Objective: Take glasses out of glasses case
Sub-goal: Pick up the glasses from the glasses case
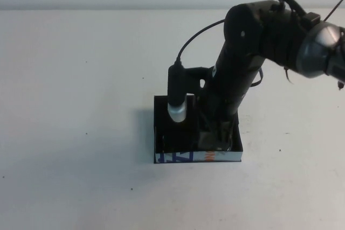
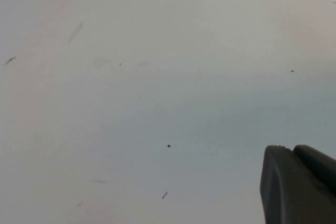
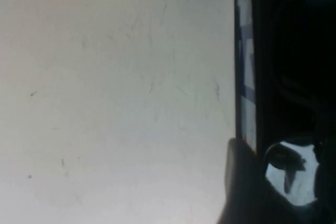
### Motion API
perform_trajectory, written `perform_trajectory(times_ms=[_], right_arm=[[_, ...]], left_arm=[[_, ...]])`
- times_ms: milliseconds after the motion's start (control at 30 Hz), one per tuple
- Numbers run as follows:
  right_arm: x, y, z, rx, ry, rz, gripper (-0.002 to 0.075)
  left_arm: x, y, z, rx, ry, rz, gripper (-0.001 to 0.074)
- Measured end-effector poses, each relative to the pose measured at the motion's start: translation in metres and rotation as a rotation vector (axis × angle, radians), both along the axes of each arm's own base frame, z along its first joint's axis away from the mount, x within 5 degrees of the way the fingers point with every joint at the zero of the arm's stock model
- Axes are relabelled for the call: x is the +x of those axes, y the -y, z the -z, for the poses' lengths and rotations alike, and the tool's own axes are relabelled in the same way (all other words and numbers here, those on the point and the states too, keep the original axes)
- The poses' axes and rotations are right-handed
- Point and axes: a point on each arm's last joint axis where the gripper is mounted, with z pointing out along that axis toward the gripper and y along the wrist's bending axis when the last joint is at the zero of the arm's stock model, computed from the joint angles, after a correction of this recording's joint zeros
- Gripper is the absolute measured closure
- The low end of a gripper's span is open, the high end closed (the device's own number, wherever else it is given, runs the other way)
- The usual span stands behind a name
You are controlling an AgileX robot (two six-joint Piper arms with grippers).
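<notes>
Right gripper reaches down above shallow black rectangular glasses case at counter centre, 6 o'clock wall printed white-blue; grip state unclear. Dark thick-rimmed plastic glasses inside case under gripper. Left gripper parked over bare counter, state unclear. Risk: case lifting with glasses, frame snagging wall.

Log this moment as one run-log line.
right gripper: above glasses case, over glasses | left gripper: parked above bare table | glasses not out yet
</notes>
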Motion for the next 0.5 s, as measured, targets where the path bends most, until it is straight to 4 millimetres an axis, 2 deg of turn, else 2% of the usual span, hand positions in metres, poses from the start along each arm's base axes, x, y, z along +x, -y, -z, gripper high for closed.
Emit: perform_trajectory(times_ms=[67,133,500], right_arm=[[0.002,-0.004,0.008,-0.009,-0.014,-0.013,0.0438],[0.003,-0.006,0.015,-0.016,-0.022,-0.018,0.0413],[0.018,-0.011,0.031,-0.023,0.054,0.008,0.0415]], left_arm=[[0.0,0.0,0.0,0.0,0.0,0.0,0.074],[0.0,0.0,0.0,0.0,0.0,0.0,0.074],[0.0,0.0,0.0,0.0,0.0,0.0,0.074]])
